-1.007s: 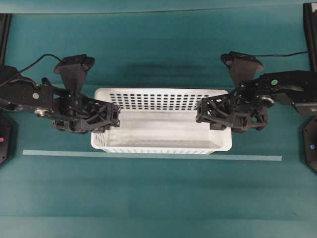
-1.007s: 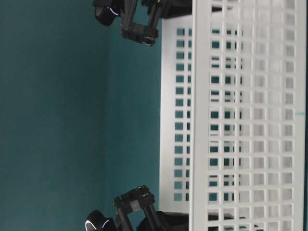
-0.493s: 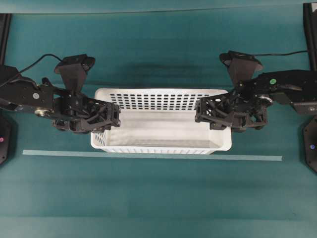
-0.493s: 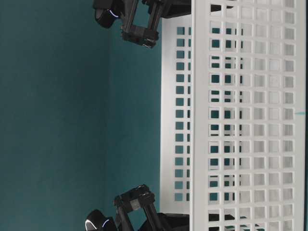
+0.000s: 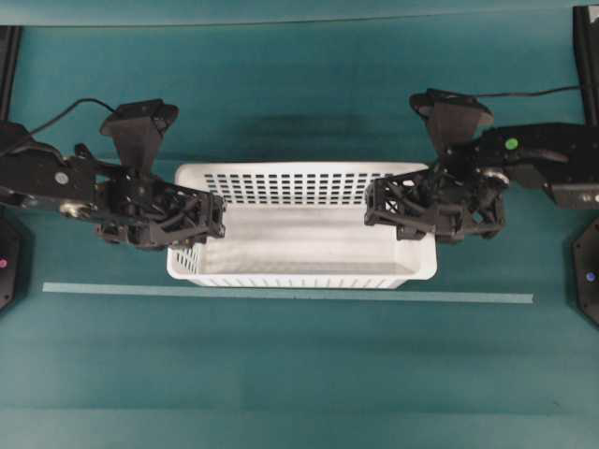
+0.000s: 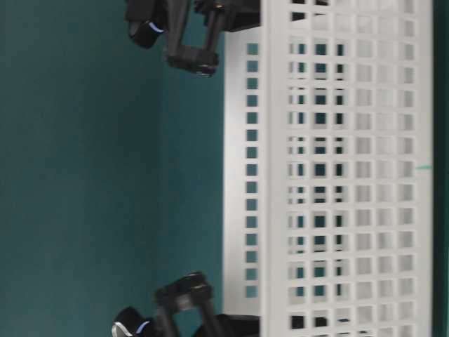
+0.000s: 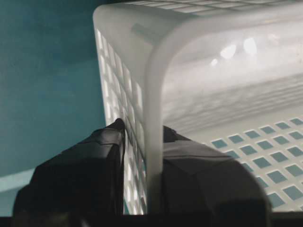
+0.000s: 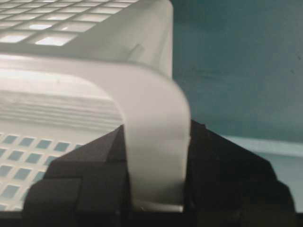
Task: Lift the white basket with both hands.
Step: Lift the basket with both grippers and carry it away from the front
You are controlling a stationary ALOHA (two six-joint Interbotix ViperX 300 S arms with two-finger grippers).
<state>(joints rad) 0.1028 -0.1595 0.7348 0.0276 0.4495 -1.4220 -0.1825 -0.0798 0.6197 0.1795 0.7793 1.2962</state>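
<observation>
The white basket [image 5: 299, 241] lies lengthwise between my two arms on the teal table; the table-level view shows its slotted long wall [image 6: 337, 175]. My left gripper [image 5: 217, 220] is shut on the basket's left end. In the left wrist view its fingers [image 7: 106, 156] straddle the rolled rim [image 7: 156, 85], one outside the wall and one inside. My right gripper [image 5: 372, 210] is shut on the right end, and its fingers [image 8: 90, 165] clamp the rim [image 8: 151, 109] from both sides. The basket holds nothing.
A pale tape strip [image 5: 281, 293] runs across the table just in front of the basket. Black frame posts [image 5: 7, 56] stand at the far left and far right edges [image 5: 588, 56]. Teal tabletop surrounds the basket on all sides.
The left gripper's fingers have drawn tighter onto the rim. Both grippers and the basket have shifted together, and in the table-level view the basket has moved away from the table surface.
</observation>
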